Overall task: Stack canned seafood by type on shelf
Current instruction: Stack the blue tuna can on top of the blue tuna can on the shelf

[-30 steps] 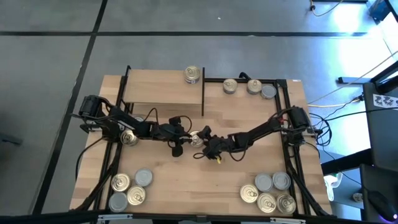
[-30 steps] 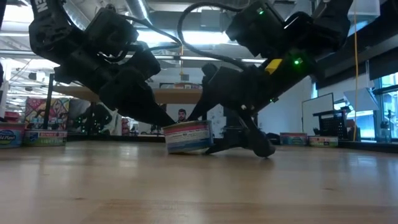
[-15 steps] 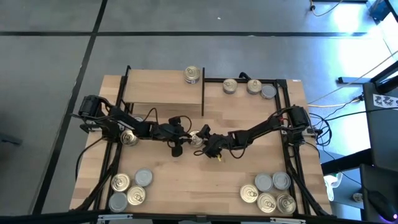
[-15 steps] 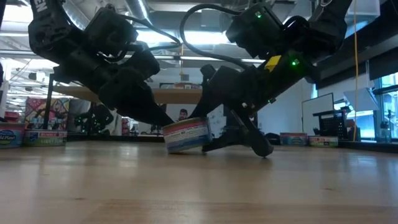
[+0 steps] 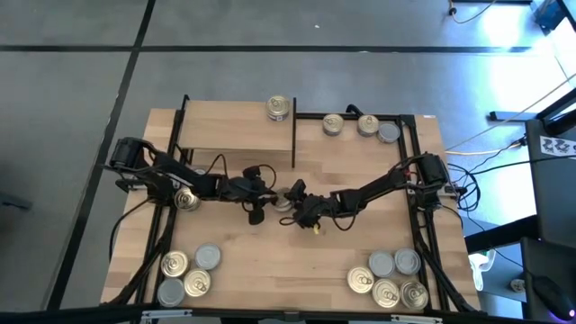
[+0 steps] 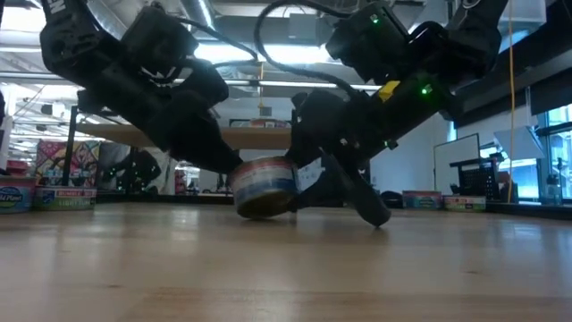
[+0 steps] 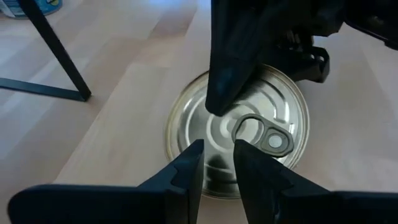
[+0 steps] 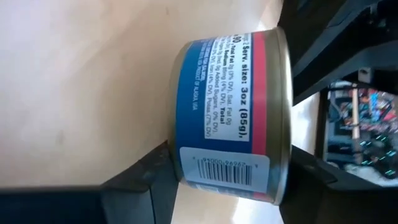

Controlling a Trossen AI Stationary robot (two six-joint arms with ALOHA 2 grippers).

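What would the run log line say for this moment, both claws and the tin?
left claw: nearly shut over tin top | right claw: closing on tin sides | tin: tilted, mid-table | shelf: one tin on it

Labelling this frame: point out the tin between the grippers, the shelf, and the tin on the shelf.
tin between the grippers (image 6: 264, 185): low view, its label side.
shelf (image 5: 229, 126): high view, board with one tin on it.
tin on the shelf (image 5: 280, 108): high view, its top.
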